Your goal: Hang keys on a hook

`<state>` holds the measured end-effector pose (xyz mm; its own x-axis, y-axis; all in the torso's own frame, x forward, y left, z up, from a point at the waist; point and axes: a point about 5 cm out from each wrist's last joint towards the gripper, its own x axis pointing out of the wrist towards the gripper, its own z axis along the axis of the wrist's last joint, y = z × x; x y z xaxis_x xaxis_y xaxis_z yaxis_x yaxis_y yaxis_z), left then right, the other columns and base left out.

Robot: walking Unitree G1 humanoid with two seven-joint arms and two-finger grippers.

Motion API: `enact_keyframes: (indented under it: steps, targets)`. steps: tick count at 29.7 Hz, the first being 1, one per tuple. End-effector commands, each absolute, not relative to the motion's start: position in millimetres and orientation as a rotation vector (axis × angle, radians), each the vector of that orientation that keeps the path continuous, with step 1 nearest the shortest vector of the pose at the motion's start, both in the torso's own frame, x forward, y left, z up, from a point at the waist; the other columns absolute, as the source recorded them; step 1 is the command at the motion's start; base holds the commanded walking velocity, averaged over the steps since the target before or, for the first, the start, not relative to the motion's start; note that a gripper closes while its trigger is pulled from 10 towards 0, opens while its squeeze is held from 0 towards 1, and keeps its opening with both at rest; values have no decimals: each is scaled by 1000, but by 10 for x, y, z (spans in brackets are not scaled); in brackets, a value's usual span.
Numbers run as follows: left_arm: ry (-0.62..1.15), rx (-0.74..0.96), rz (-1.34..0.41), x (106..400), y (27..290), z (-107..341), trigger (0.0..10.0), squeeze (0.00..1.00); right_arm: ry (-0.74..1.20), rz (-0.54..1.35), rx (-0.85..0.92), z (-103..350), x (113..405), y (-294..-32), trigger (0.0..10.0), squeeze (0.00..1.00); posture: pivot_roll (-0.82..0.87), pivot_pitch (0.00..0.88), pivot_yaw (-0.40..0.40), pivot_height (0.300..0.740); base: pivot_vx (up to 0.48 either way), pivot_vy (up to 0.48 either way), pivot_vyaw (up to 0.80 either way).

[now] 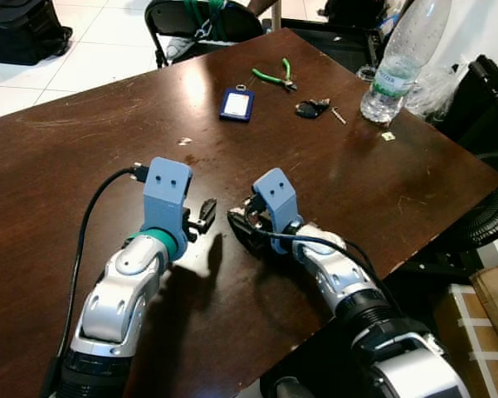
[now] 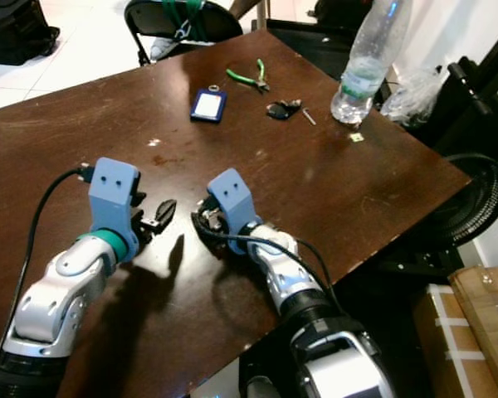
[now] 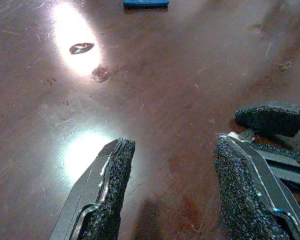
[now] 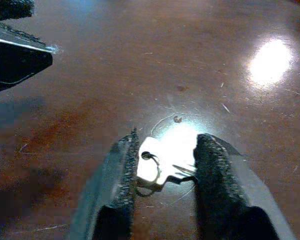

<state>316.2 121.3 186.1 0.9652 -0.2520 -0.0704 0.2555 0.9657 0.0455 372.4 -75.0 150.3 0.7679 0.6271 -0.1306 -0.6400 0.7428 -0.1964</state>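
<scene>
Two black-fingered grippers low over dark brown wooden table, tips nearly meeting: left gripper spread wide and empty; right gripper parted around small silver key on thin ring, flat on wood between pads, grip on it impossible to confirm. Farther back: blue rectangular tag, green-handled pliers, dark key bunch, clear plastic bottle upright near far edge.
</scene>
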Motion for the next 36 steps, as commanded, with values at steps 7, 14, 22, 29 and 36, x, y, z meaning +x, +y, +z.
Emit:
enact_keyframes:
  steps: [7,14,22,29,36]
  targets:
    - [91,66,-253,3137,1216,1802,10000,0,89,696,-219,1411,3711,-756,0,0,-37,194,77,740,0,0,0]
    - [93,68,-251,3138,1218,1800,10000,0,84,699,-212,1408,3716,-753,0,0,-37,194,77,740,0,0,0]
    - [94,67,-253,3143,1212,1798,10000,0,68,704,-199,1424,3719,-751,0,0,-36,188,77,740,0,0,0]
    - [64,69,-260,3127,1209,1898,10000,0,-223,722,-38,2045,3641,-704,4431,0,-35,173,78,740,0,0,0]
    - [6,73,-273,3088,1191,2061,10000,0,-381,642,29,2367,3486,-809,10000,0,-47,156,78,740,0,0,0]
